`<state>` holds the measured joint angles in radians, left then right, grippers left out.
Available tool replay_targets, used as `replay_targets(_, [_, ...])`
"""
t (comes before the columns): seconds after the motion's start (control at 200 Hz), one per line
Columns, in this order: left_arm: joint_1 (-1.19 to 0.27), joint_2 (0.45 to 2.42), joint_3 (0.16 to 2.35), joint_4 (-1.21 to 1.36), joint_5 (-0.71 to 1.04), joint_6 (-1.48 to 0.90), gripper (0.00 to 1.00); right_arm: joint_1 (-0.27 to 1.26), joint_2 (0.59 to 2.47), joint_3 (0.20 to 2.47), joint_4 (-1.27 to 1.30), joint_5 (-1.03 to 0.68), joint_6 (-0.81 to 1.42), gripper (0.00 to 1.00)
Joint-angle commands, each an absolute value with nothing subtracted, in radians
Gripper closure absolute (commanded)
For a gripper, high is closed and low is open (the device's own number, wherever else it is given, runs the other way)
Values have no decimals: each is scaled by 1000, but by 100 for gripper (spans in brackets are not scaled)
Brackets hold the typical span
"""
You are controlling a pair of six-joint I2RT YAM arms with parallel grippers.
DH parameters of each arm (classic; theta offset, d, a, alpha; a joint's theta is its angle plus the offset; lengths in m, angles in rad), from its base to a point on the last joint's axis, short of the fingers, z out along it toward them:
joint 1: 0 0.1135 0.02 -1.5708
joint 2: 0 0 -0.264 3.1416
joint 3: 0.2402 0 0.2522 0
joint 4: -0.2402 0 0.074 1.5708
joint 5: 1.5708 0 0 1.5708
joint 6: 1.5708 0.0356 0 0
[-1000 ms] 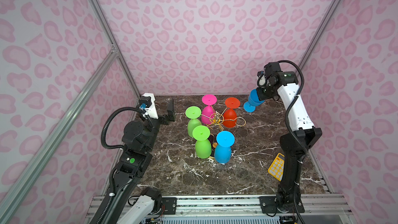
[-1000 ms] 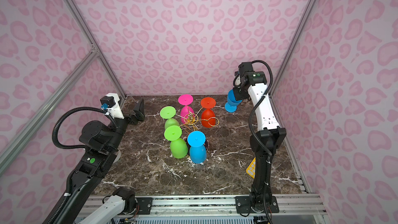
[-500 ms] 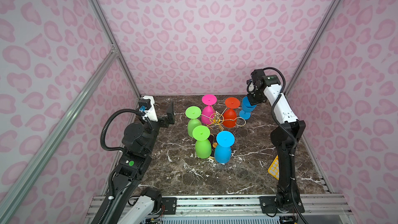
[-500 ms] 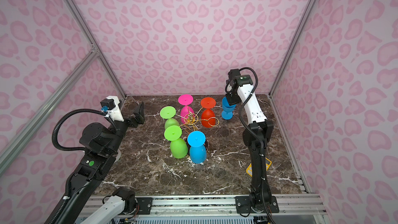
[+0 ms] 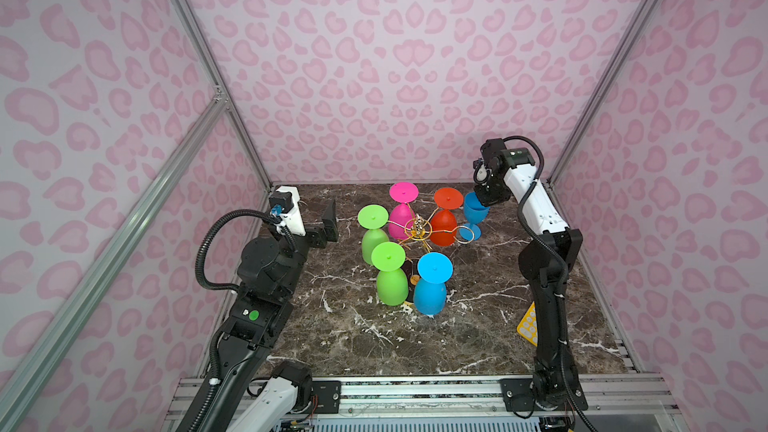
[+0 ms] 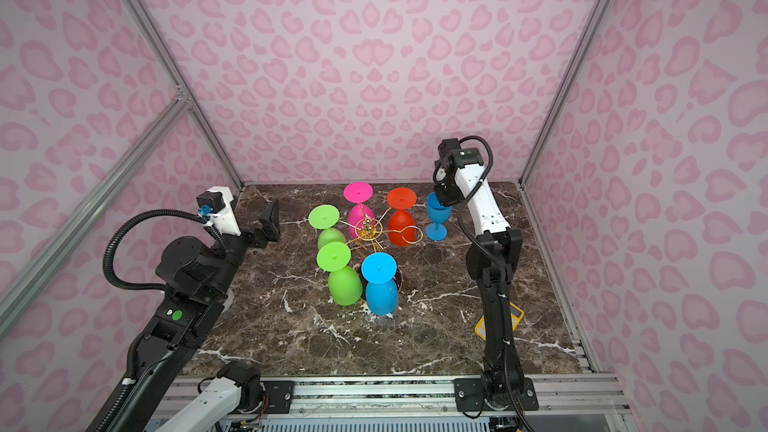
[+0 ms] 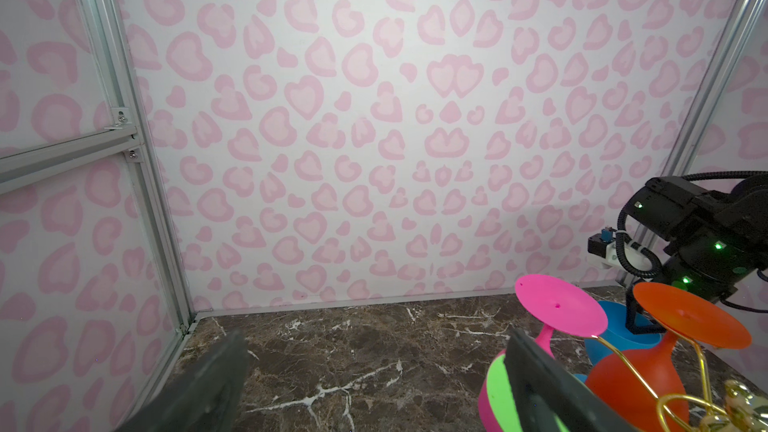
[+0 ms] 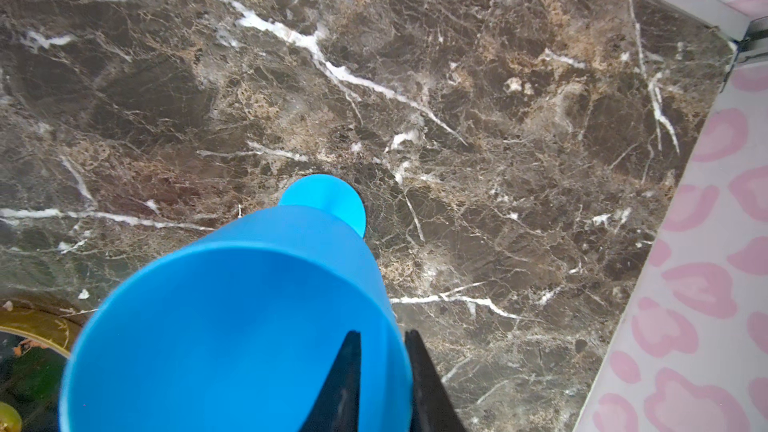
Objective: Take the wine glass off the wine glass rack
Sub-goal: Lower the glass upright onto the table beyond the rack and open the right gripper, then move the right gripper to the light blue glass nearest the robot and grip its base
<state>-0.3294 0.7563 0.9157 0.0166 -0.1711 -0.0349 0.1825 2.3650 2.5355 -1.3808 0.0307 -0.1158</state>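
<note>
The wine glass rack (image 5: 417, 228) (image 6: 368, 228), thin gold wire, stands mid-table with pink, orange, blue and two green glasses hanging upside down. One loop (image 5: 463, 234) on its right is empty. Just right of that loop a blue wine glass (image 5: 473, 211) (image 6: 437, 211) (image 8: 232, 326) stands upright, foot on the marble. My right gripper (image 5: 482, 201) (image 8: 382, 332) straddles its rim, one finger inside and one outside, slightly apart; I cannot tell whether they still pinch it. My left gripper (image 5: 330, 222) (image 7: 374, 336) hovers open and empty left of the rack.
A yellow flat object (image 5: 528, 322) (image 6: 482, 326) lies near the right edge, partly behind the right arm. Pink patterned walls with metal posts enclose the table. The rack's gold-rimmed base (image 8: 37, 322) shows beside the blue glass.
The right arm carried the blue glass left and down from mid-air until it stood upright beside the rack. Its fingers have parted slightly. The left arm has hardly moved.
</note>
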Motion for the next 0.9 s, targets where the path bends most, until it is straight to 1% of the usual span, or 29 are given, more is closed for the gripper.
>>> replay_targets(0.0, [-328, 755, 920, 23, -164, -43, 3, 179, 2366, 2543, -1379, 15, -116, 75])
replay_targets(0.135, [-328, 750, 919, 20, -169, -41, 2, 162, 2328, 2576, -1368, -51, -100, 71])
replay_targets(0.205, [-328, 749, 916, 20, -171, -45, 2, 147, 2294, 2587, -1348, -122, -90, 69])
replay_targets(0.36, [-328, 749, 910, 24, -170, -67, 2, 101, 2188, 2590, -1302, -177, -48, 68])
replay_targets(0.45, [-328, 751, 908, 28, -170, -78, 2, 65, 2094, 2550, -1258, -262, -14, 69])
replay_targets(0.545, [-329, 752, 905, 39, -175, -87, 2, 41, 1945, 2402, -1153, -376, 32, 69])
replay_targets(0.715, [-328, 770, 921, 48, -174, -101, 2, 29, 1579, 1967, -828, -471, 158, 68])
replay_targets(0.8, [-329, 772, 925, 53, -167, -106, 2, 16, 1432, 1834, -765, -519, 217, 68])
replay_targets(0.895, [-328, 776, 931, 57, -163, -111, 2, 14, 1299, 1736, -760, -566, 256, 68])
